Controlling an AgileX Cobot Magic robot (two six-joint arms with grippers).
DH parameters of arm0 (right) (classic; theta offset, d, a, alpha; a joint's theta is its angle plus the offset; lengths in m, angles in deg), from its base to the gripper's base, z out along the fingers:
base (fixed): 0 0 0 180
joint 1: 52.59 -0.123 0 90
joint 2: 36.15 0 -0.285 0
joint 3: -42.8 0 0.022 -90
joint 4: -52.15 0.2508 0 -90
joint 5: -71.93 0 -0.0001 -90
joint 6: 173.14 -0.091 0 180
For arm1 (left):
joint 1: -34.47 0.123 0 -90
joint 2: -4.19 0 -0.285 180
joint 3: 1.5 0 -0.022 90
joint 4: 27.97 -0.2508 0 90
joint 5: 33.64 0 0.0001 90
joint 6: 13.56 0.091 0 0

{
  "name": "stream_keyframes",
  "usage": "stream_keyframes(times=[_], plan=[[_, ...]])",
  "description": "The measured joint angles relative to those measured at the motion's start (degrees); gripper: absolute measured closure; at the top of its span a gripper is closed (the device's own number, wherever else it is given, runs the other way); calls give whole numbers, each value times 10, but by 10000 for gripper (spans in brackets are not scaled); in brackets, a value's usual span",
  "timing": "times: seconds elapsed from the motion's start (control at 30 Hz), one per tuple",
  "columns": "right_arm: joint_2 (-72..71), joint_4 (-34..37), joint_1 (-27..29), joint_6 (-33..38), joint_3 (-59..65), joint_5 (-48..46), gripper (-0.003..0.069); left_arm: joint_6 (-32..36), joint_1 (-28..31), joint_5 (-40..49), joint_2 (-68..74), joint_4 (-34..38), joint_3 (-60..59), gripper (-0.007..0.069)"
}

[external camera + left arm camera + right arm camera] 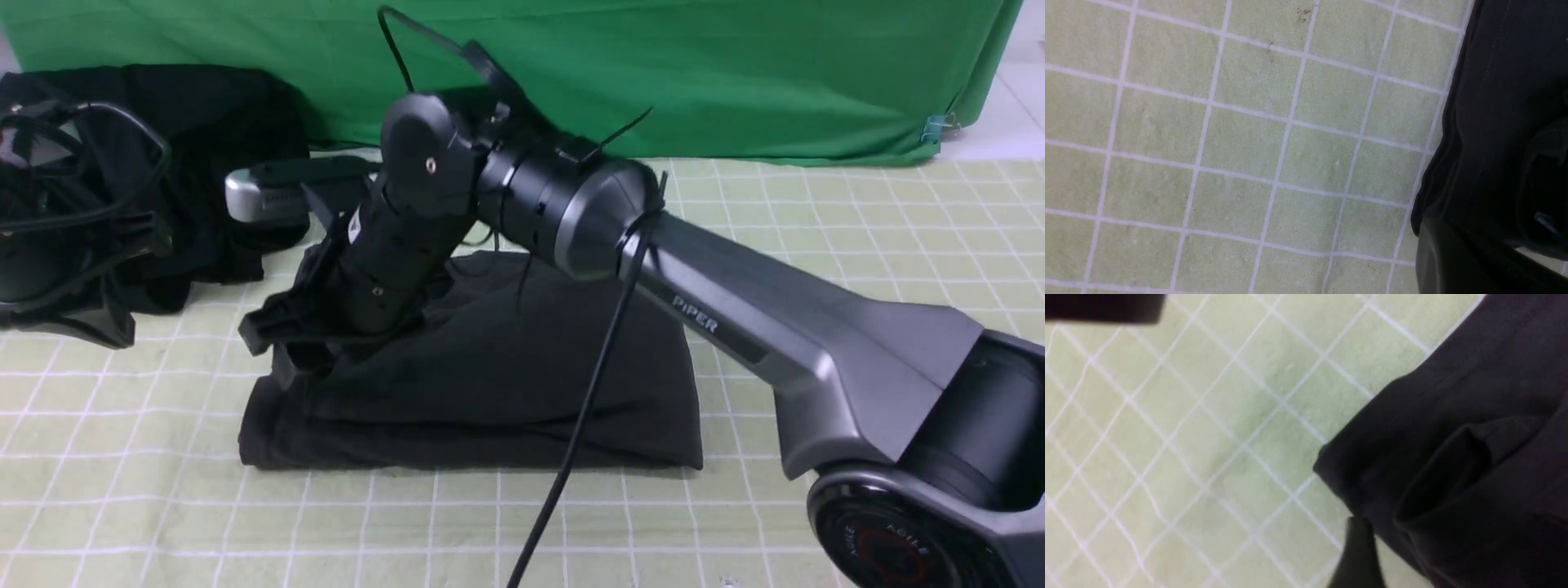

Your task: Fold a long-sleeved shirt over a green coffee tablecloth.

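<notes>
Lying at centre: the long-sleeved shirt, folded into a flat dark block, sits in the middle of the front view on the green coffee tablecloth.
Right arm: the right arm crosses from the lower right of the frame up to the centre. It then bends down toward the left end of the shirt.
Right gripper: the right gripper is at the shirt's left edge, left of centre in the frame and low over the folded layers. Whether it touches the fabric I cannot tell.
Right jaws: spread wide, gripping nothing. In the right wrist view one finger is a dark bar in the upper left corner, and the other is at bottom centre, well apart.
Shirt against gripper: in that view the shirt's folded corner fills the right half, just beside the lower finger. Mostly bare tablecloth lies between the two fingers.
Left gripper: closed. The left gripper shows only as a glossy dark part in the lower right of the left wrist view, beside dark cloth I cannot identify.
Surroundings: a heap of black clothes lies in the upper left of the front view. A plain bright green cloth runs across the top.
</notes>
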Motion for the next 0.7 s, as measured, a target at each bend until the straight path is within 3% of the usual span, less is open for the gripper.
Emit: stream_keyframes(times=[0.13, 0.27, 0.3, 0.33, 0.37, 0.57, 0.7], plan=[[-32, -24, 21, 41, -37, -43, 149, 15, 0, -5, 0, 25, 0, 628], [-120, -110, 75, 57, -42, -48, 446, 89, -11, -8, 0, 143, 0, 628], [-120, -110, 77, 57, -42, -48, 465, 91, -13, -9, 0, 146, 0, 628], [-153, -127, 101, 58, -18, -47, 574, 102, -28, -16, 0, 160, 0, 628], [-175, -133, 116, 58, 8, -47, 610, 104, -41, -21, 0, 161, 0, 627], [-292, -144, 182, 69, 228, -51, 659, 91, -126, -90, 15, 135, 1, 587], [-387, -145, 215, 80, 395, -45, 661, 35, -166, -121, 67, 85, 21, 471]])
